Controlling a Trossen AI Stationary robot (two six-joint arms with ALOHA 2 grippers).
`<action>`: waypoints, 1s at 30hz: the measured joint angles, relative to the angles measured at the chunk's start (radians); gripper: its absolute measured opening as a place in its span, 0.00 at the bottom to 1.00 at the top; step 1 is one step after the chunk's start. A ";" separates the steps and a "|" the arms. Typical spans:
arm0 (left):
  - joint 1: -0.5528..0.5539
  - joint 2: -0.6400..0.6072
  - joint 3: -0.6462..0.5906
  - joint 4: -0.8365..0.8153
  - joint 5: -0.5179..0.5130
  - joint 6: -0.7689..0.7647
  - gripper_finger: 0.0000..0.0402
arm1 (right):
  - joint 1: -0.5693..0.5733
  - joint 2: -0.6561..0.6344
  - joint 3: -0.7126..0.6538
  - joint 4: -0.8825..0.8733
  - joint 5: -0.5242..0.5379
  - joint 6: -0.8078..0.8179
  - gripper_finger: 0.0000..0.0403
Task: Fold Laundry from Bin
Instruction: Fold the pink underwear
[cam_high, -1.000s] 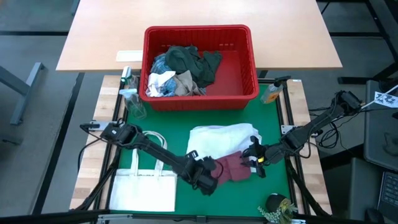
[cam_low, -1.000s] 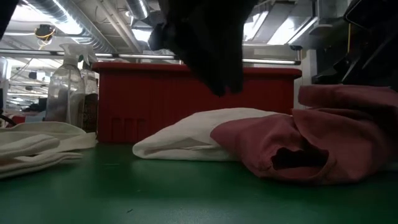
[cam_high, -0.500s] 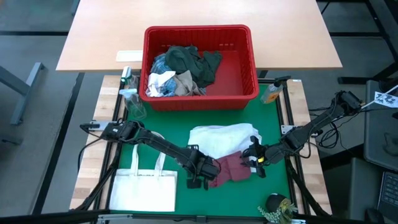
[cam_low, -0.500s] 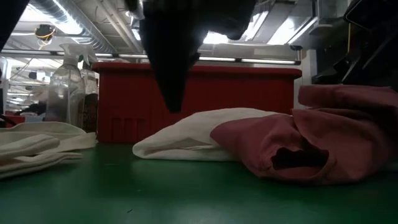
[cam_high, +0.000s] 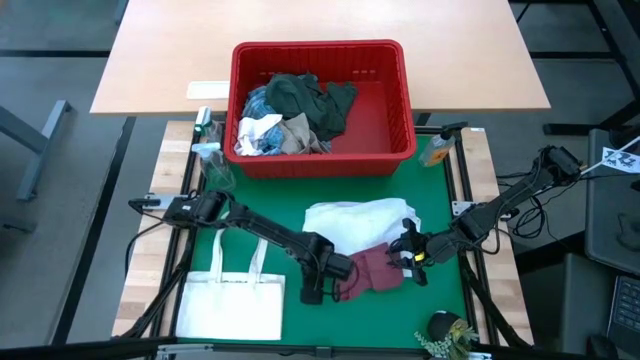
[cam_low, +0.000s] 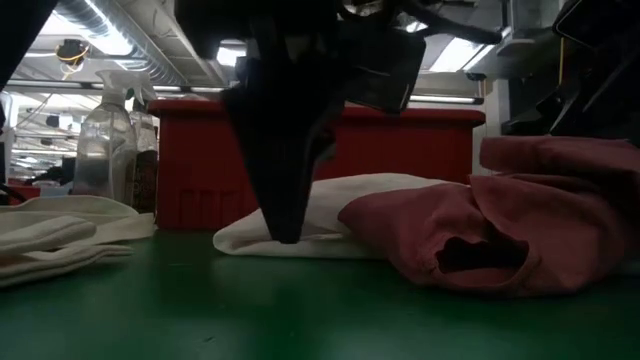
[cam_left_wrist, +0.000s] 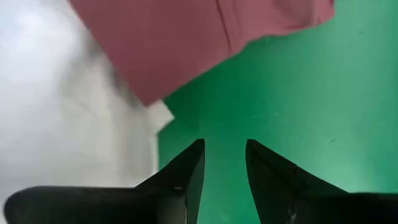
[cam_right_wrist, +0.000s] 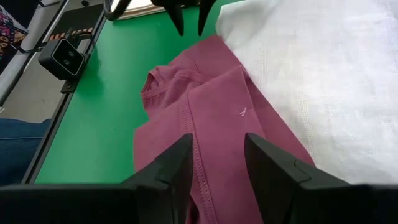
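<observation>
The step in hand looks like the laying-out of one garment before folding: a crumpled maroon cloth garment (cam_high: 372, 270) lies on the green mat of the tabletop (cam_high: 450, 300), on the side of the red slotted plastic bin (cam_high: 405, 95) that faces the arms, its upper edge overlapping a rumpled white cloth garment (cam_high: 358, 222) that lies between it and the bin.

The left gripper (cam_left_wrist: 222, 163) points down at bare green mat just beside the maroon garment's corner, fingers a little apart and holding nothing. The right gripper (cam_right_wrist: 217, 155) hovers well above the far side of the same maroon garment, fingers apart with the cloth beneath them; they hold nothing.

The next move, as I judge it, calls for the left fingers to catch the near corner or hem of the maroon garment without taking the white cloth under it, so the two arms can draw it flat.

The bin still holds a heap toward its left half: a dark green piece (cam_high: 312, 100), a blue-and-white striped piece (cam_high: 259, 103), a white piece (cam_high: 257, 132) and a beige one (cam_high: 298, 130). Its right half shows bare red floor.
</observation>
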 joint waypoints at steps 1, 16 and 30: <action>0.002 -0.002 0.000 0.001 -0.004 0.012 0.28 | 0.000 0.000 0.000 0.000 0.000 0.000 0.36; 0.114 -0.052 -0.001 0.048 -0.002 0.078 0.28 | 0.000 0.000 0.000 -0.005 0.001 0.000 0.36; 0.045 -0.041 -0.001 0.125 -0.048 0.050 0.28 | 0.000 0.000 0.000 -0.005 0.019 0.000 0.36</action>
